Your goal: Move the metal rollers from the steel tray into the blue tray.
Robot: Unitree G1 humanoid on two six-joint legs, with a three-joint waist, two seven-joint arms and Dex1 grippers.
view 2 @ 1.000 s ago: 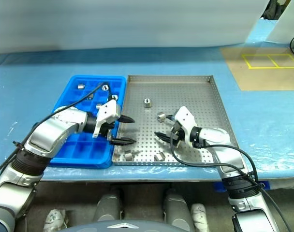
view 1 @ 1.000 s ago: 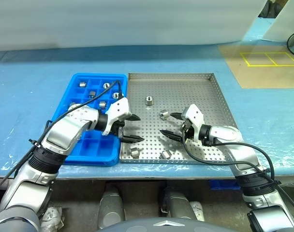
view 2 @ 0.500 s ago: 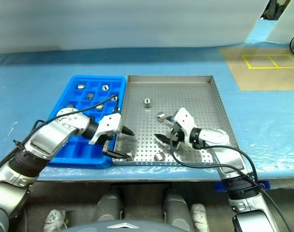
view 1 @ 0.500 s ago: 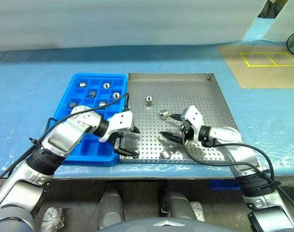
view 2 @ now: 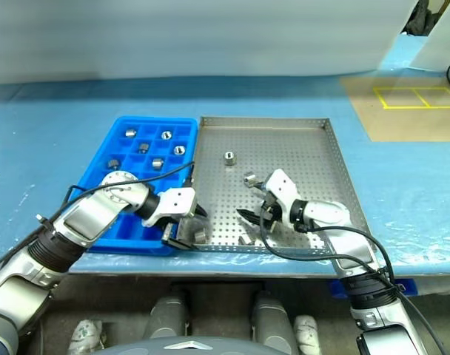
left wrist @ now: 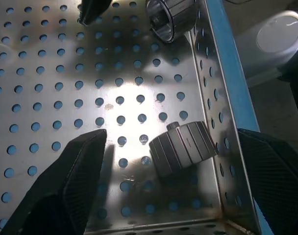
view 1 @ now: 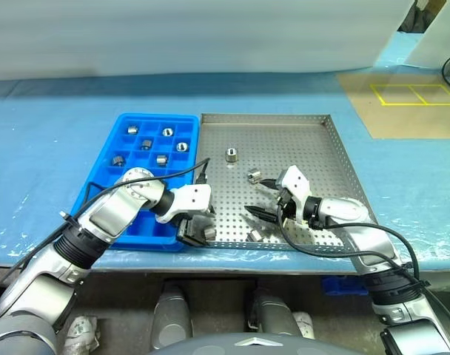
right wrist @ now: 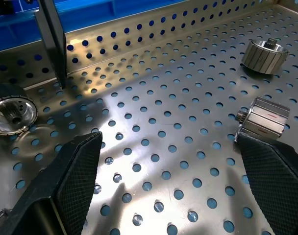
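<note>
My left hand [view 1: 196, 228] has dropped toward the steel tray's [view 1: 336, 159] near left corner. Its spread fingers now straddle a roller [left wrist: 182, 147] there.

This looks like a factory or workshop bench set up for sorting parts. A long table [view 1: 47, 140] is covered in blue sheeting, with a perforated steel tray [view 1: 314, 148] and a blue tray [view 1: 99, 188] of small compartments side by side, both holding small metal rollers [view 1: 230, 154]. Yellow tape [view 1: 414, 92] marks boxes on a brown mat at the far corner. Behind hangs what may be a white plastic curtain [view 1: 195, 33].
</note>
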